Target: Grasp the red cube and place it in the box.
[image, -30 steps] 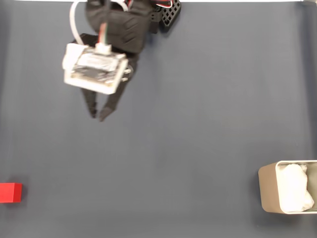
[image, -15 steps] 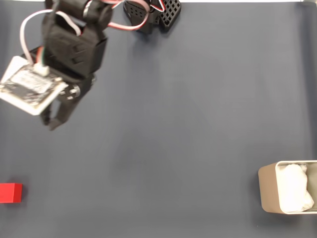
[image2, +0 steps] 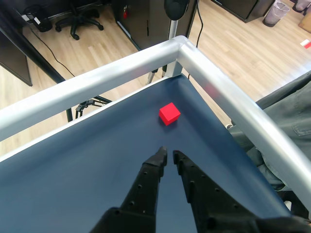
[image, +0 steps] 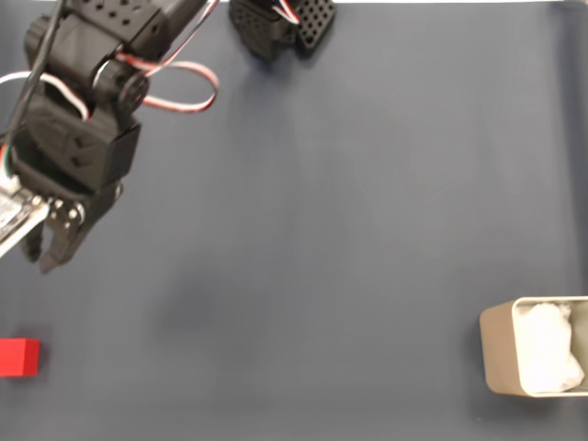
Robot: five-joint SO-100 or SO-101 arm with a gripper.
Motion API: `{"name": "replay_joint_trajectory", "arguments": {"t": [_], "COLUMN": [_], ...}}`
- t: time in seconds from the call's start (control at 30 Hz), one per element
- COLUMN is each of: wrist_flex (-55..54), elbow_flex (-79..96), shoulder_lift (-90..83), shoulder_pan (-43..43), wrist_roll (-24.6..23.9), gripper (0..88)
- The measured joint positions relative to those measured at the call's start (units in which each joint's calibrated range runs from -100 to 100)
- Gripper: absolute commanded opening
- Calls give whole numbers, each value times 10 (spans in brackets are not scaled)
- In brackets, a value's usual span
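In the fixed view we see our pincer (image: 44,257) at the left side of the dark blue table (image: 349,230), its black fingers drawn nearly together and gripping nothing. The wrist view (image2: 169,154) confirms it: the two tips stand almost touching with a thin gap between them, hanging above the blue surface.

The red cube (image: 19,356) lies below the pincer in the fixed view, near but apart from the tips, at the left edge of the table. In the wrist view the red cube (image2: 169,113) sits just ahead of the tips, close to the corner where two silver rails (image2: 146,58) of the table frame meet.

The box (image: 496,354) stands well away from the pincer, at the lower right edge in the fixed view, with its white lining (image: 547,347) showing inside. Red and white wires (image: 179,83) loop off the arm behind the pincer.
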Motion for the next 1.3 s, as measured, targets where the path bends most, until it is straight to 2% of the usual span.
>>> {"name": "replay_joint_trajectory", "arguments": {"t": [0.4, 0.63, 1.3], "wrist_flex": [-23, -40, -153], "elbow_flex": [-141, -214, -254], "shoulder_lift": [153, 228, 361], "shoulder_pan": [19, 42, 66], "wrist_roll": [0, 0, 4], "gripper": [113, 201, 314]}}
